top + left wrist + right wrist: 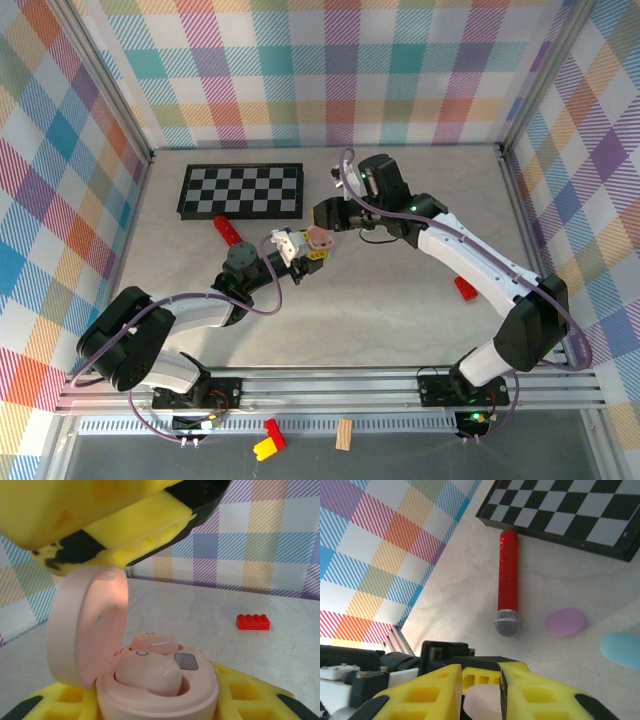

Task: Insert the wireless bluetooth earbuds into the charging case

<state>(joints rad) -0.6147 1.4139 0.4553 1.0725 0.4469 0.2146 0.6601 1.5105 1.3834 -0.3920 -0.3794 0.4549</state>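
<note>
Both pink earbuds (147,672) sit in the open charging case (200,692), clamped in your left gripper (155,702). The right gripper (481,680) is part open just above its lid (87,630). They're light, slick and tiny, so grab the rounded backs gently.

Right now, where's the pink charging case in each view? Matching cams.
Top external: pink charging case mid-table, right of the red microphone.
Left wrist: bottom centre, lid open, between the left tool's yellow pads.
Right wrist: bottom edge, pink sliver between the right tool's pads.
Shared landmark: the red microphone, upper centre in right wrist, below the chessboard in top external.
</note>
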